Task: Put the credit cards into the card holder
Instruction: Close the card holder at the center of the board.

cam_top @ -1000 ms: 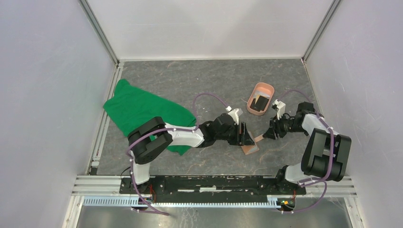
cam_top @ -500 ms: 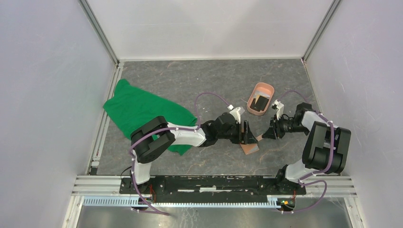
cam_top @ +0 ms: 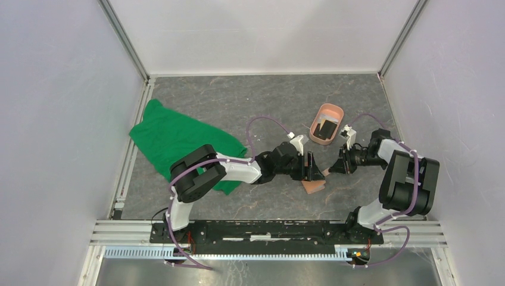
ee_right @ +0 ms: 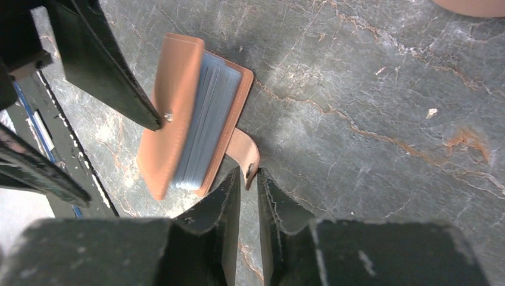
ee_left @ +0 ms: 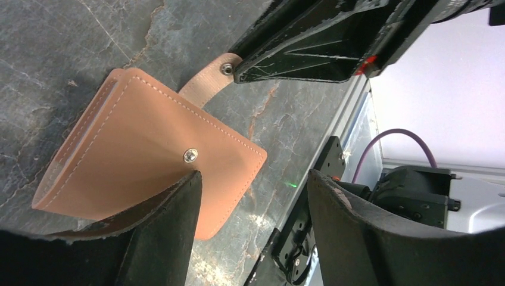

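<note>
Tan leather card holder (ee_left: 149, 161) lies on grey marbled desk (ee_right: 387, 119) btw arms. L fingers (ee_left: 172, 226) wide, one tip on cover. R fingers (ee_right: 220, 214) narrow at strap tab (ee_right: 244, 152), grip unclear. Bare desk beyond edges.

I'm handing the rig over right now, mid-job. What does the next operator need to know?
Left gripper: open, one fingertip on the card holder cover beside the snap stud.
Right gripper: jaws narrow around the strap tab; firm grip unclear.
The card holder lies on the table between the arms, cover partly lifted, blue-grey pockets showing.
Credit cards: dark ones in the pink tray; count unclear.
Done: nothing visibly loaded.
Left: close the cover fully, snap the strap shut.
</note>
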You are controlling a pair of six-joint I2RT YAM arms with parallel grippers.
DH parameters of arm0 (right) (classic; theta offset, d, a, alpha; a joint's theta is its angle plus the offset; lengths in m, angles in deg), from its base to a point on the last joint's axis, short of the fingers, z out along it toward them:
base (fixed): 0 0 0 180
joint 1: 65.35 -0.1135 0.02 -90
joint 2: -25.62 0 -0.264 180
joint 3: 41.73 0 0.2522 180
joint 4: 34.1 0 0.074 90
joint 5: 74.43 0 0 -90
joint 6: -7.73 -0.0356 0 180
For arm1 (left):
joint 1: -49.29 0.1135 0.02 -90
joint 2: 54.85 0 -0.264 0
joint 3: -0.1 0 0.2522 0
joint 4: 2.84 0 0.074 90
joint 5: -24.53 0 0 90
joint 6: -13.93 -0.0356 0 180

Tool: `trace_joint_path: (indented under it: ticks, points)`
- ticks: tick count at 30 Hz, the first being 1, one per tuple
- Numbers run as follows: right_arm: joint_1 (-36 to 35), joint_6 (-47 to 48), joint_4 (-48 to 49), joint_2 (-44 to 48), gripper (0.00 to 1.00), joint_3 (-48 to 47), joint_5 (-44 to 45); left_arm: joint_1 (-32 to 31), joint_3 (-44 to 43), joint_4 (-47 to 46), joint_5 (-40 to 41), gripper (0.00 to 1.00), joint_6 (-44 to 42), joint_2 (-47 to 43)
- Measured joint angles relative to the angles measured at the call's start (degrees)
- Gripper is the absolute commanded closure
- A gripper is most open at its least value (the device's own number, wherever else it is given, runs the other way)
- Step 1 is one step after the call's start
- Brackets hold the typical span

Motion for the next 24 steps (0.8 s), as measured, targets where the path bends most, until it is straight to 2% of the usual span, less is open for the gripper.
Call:
trace_joint_path:
  ticks: [6, 11, 14, 16, 24]
  points:
    - [0.3, 0.5, -0.4, -0.6, 1.00, 0.0, -0.4, 0.0, -0.7, -0.2, 0.0, 0.35, 0.0, 1.7]
    - [0.4, 1.8, -2.2, -0.9, 1.00, -0.9, -1.3, 0.0, -1.2, -0.3, 0.0, 0.47, 0.0, 2.1]
    - [0.7, 2.5, -3.3, -0.2, 1.00, -1.0, -2.8, 0.0, -1.5, -0.8, 0.0, 0.62, 0.5, 2.9]
    - [0.7, 2.6, -3.7, 0.7, 1.00, -1.0, -3.5, 0.0, -1.6, -1.0, 0.0, 0.67, 1.2, 3.6]
    - [0.7, 4.4, -5.7, 2.4, 1.00, -1.0, -6.2, 0.0, -3.6, -0.9, 0.0, 0.73, 1.7, 6.0]
